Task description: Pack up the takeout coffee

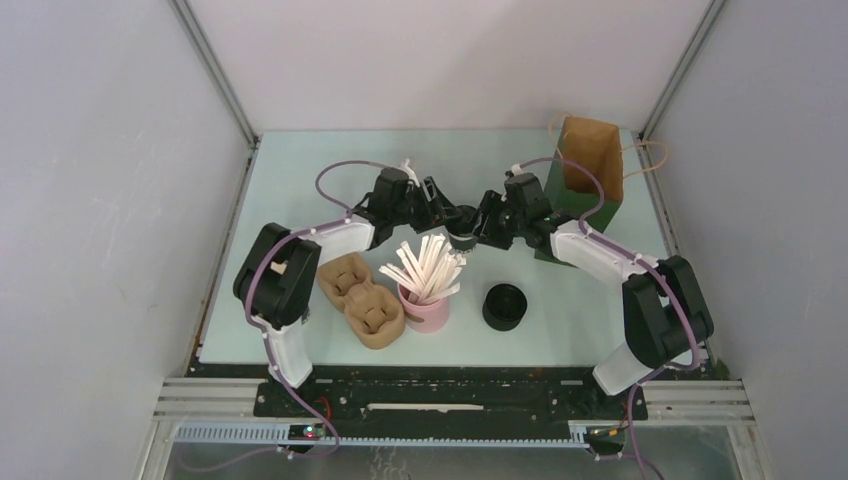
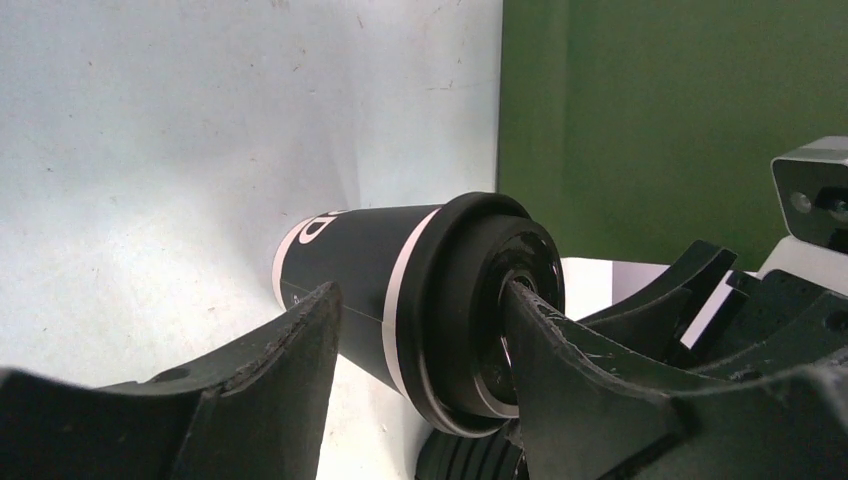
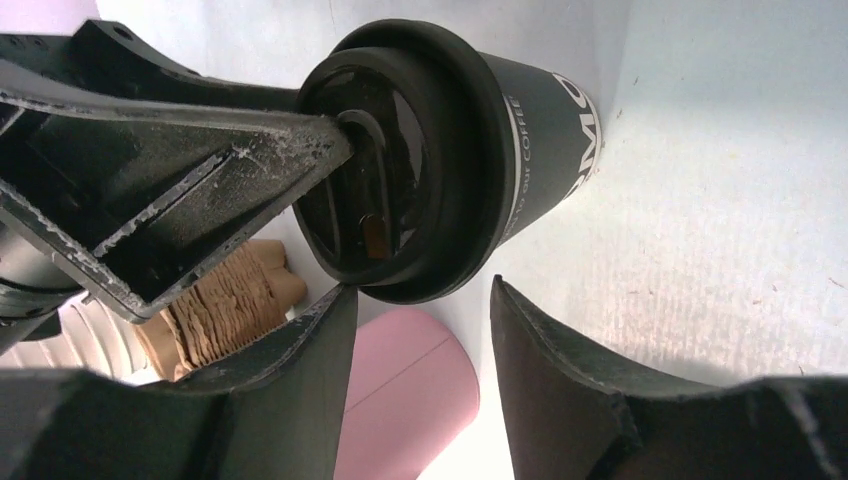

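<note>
Flanking: left hand and right hand sit either side of the takeout coffee, both arms angled in toward it.
coffee: black cup, lid on, looks to be standing on the desk just behind the pink straw holder, near its white straws.
left hand: one fingertip on the lid top, other finger beside the cup wall; clamped or not, cannot tell.
right hand: released, fingers spread, nothing between them; lid rim just past one tip.
lid stack: black, right of the pink straw holder, apart from it.
pulp carriers: two, just left of the holder.
paper bag: green outside, brown inside, upright, well behind and right of the holder.
</note>
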Action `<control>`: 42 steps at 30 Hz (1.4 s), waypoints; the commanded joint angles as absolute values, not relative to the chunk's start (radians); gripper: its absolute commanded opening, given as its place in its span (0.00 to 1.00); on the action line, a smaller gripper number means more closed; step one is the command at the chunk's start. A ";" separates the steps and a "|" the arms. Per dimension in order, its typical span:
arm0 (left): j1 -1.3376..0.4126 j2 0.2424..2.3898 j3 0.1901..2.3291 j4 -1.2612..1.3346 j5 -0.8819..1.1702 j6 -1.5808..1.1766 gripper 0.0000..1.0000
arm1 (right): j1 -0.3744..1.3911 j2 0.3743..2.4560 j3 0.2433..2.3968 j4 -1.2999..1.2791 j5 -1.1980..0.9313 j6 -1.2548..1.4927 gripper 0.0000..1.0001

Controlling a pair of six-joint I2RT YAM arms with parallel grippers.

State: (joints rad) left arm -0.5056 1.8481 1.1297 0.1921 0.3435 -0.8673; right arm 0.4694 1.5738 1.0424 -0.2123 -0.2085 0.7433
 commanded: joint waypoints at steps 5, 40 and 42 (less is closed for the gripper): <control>-0.515 1.831 1.090 0.161 0.316 -0.866 0.65 | 0.416 1.624 1.066 -0.104 -0.257 0.730 0.59; -0.552 1.898 1.194 0.141 0.339 -0.882 0.64 | 0.363 1.744 1.074 -0.063 -0.203 0.823 0.27; -0.552 1.906 1.208 0.127 0.335 -0.872 0.64 | 0.359 1.754 1.069 -0.051 -0.200 0.824 0.26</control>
State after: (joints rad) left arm -0.5137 1.8740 1.1683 0.2131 0.2539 -0.8913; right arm 0.3687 1.6802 1.0824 -0.0540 -0.2977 0.8162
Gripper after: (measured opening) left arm 0.647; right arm 0.274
